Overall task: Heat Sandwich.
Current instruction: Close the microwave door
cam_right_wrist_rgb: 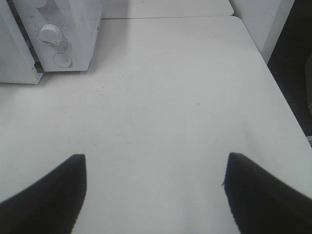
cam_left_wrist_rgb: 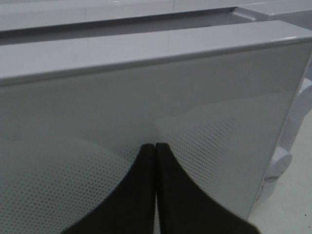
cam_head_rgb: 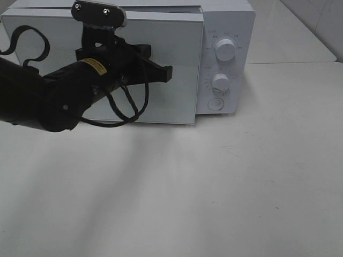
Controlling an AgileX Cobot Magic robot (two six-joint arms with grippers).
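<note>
The white microwave (cam_head_rgb: 228,24) stands at the back of the table. Its door (cam_head_rgb: 161,53) stands a little out from the body, with a dark gap along the top. My left gripper (cam_head_rgb: 167,74) is shut and empty, its tips right at the door's front face. In the left wrist view the closed fingertips (cam_left_wrist_rgb: 155,148) meet the dotted door panel (cam_left_wrist_rgb: 146,97). My right gripper (cam_right_wrist_rgb: 156,157) is open and empty above bare table, off to the right of the microwave (cam_right_wrist_rgb: 68,19), and out of the high view. The sandwich and its pink plate are not in view.
The microwave's panel has two knobs (cam_head_rgb: 225,49) (cam_head_rgb: 220,82) and a round button (cam_head_rgb: 215,103). The white table (cam_head_rgb: 214,187) spreads in front. Its right edge (cam_right_wrist_rgb: 273,83) shows in the right wrist view, with dark floor beyond.
</note>
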